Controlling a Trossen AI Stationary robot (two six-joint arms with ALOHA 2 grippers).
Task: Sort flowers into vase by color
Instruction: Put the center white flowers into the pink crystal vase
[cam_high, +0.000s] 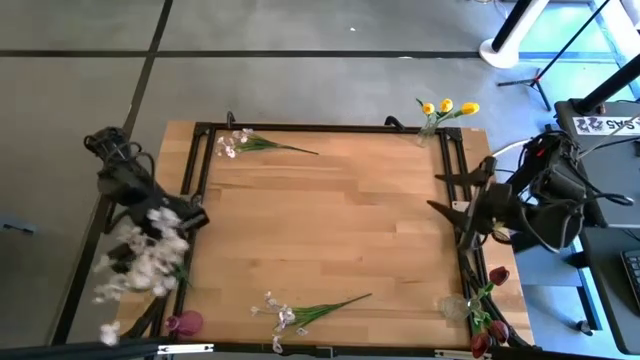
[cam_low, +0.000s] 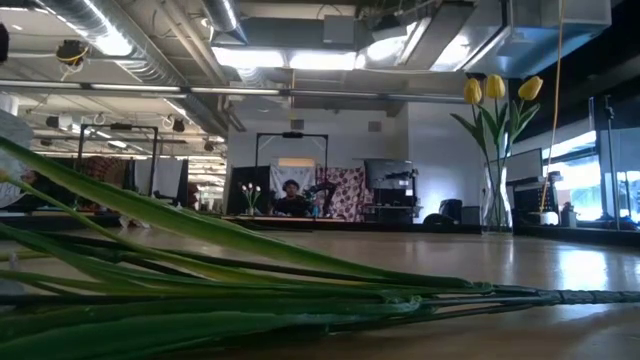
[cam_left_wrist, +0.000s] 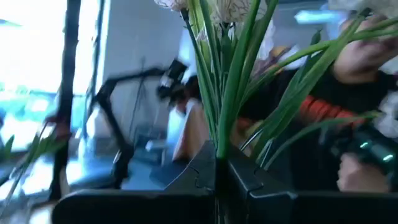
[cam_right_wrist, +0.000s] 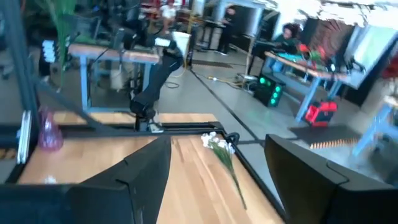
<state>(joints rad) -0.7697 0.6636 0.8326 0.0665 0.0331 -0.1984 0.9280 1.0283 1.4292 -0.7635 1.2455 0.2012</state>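
My left gripper is at the table's left edge, shut on a spray of tiny white-pink blossoms that sticks out past the edge. A pink vase stands at the near left corner. Two more white-pink sprays lie flat on the table, one far left and one near the middle of the near edge. Yellow tulips stand in a glass vase at the far right corner, dark red tulips in a vase at the near right. My right gripper waits open at the right edge. My left gripper pinches the spray's bundle of green stems between its two fingers. Several stems and leaves fan out beyond the fingertips, with the blossoms at the far end. The spray is lifted clear of the table.
A black frame borders the wooden tabletop. In the low view, the near spray's green stems and leaves fill the foreground. People sit at desks in the room behind. The middle of the table is bare wood.
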